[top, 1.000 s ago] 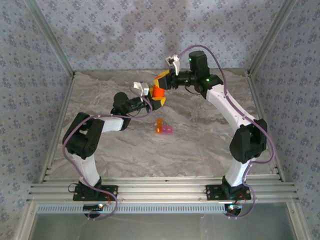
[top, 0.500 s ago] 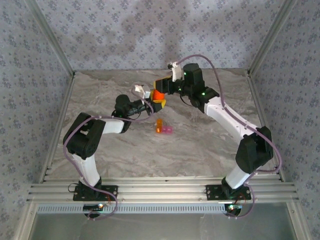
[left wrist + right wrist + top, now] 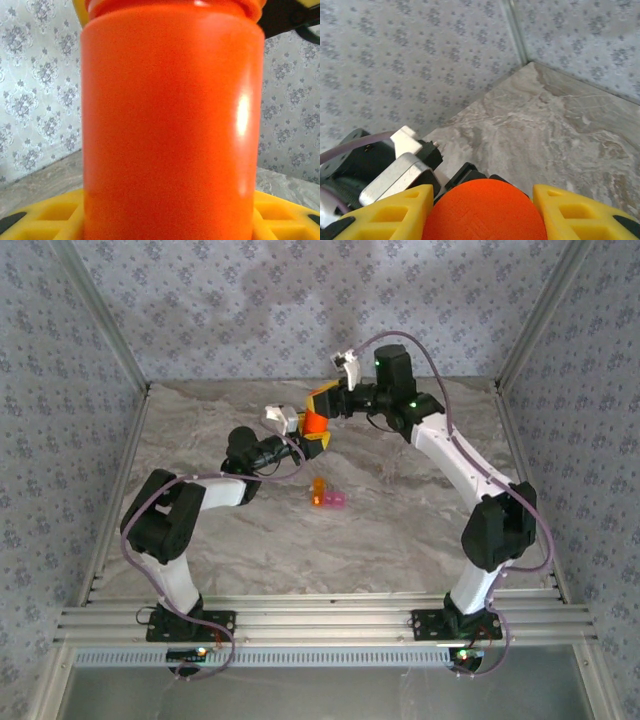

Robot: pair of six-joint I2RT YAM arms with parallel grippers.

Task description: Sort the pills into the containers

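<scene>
An orange-red cylindrical bottle (image 3: 313, 423) hangs above the back of the table, gripped from both sides. My left gripper (image 3: 317, 441) is shut on its body, which looms close in the left wrist view as a bottle (image 3: 170, 125) with yellow fingers (image 3: 45, 215) at its foot. My right gripper (image 3: 322, 403) is shut on its top: the round orange cap (image 3: 485, 210) sits between yellow fingers (image 3: 580, 212). The containers (image 3: 328, 496), a tiny orange and pink joined pair, lie on the table in front of the bottle. The pills are hidden.
The marble table (image 3: 400, 530) is closed in by patterned walls with metal corner posts (image 3: 110, 340). My left wrist's camera housing (image 3: 395, 170) sits just beyond the cap. Open tabletop lies around the containers.
Half a second ago the right wrist was turned on the bottle's top with its elbow swung out; it has come back to where it stood before. The bottle stays between both grippers.
</scene>
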